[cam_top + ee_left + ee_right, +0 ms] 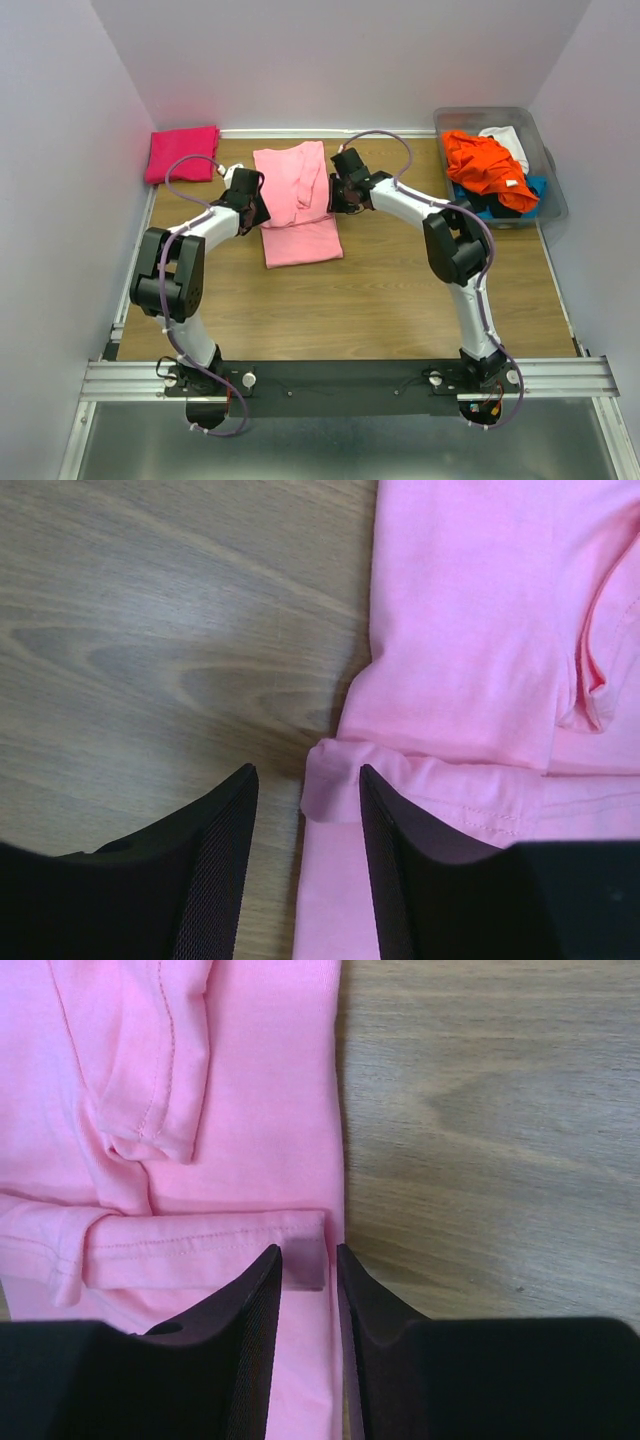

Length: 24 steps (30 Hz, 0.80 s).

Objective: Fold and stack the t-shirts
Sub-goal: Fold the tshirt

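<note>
A light pink t-shirt [297, 205] lies partly folded on the wooden table, its sleeves turned inward. My left gripper [258, 205] hovers at its left edge, open, and the rolled hem corner [335, 780] lies between its fingers without being pinched. At the shirt's right edge my right gripper [335, 195] is open more narrowly, astride the end of a folded hem [305, 1260]. The pink cloth [470, 630] [250, 1080] rests flat under both. At the back left sits a folded magenta t-shirt [183, 153].
A clear plastic bin [548, 205] at the back right holds an orange shirt [485, 165] with white, blue and black ones. White walls close the table on three sides. Bare wood [400, 300] spreads in front of the pink shirt.
</note>
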Available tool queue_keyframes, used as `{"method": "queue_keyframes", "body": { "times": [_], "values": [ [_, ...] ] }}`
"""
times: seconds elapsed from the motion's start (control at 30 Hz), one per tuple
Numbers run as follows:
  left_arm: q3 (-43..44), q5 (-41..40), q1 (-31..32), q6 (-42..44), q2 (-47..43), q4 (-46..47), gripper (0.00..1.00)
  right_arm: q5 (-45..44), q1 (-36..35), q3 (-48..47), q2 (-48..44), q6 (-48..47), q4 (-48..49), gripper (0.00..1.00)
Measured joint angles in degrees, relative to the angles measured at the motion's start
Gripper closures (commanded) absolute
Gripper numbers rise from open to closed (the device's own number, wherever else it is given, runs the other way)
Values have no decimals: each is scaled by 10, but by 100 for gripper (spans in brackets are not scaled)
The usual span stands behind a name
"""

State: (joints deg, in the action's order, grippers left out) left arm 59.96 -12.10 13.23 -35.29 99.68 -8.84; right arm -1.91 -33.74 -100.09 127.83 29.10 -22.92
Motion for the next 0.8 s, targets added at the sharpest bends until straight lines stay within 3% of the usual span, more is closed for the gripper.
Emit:
{"method": "queue_keyframes", "body": {
  "times": [0.33, 0.47, 0.53, 0.6, 0.8],
  "values": [
    [8, 5, 0, 3, 23, 7, 54, 9, 4, 0, 1, 10, 8, 78],
    [8, 6, 0, 4, 29, 7, 71, 10, 4, 0, 1, 11, 9, 89],
    [9, 9, 0, 5, 32, 6, 86, 11, 4, 0, 1, 13, 9, 99],
    [14, 11, 0, 6, 35, 5, 99, 12, 4, 0, 1, 13, 10, 99],
    [26, 13, 0, 14, 35, 4, 100, 12, 4, 0, 1, 14, 10, 99]
  ]
}}
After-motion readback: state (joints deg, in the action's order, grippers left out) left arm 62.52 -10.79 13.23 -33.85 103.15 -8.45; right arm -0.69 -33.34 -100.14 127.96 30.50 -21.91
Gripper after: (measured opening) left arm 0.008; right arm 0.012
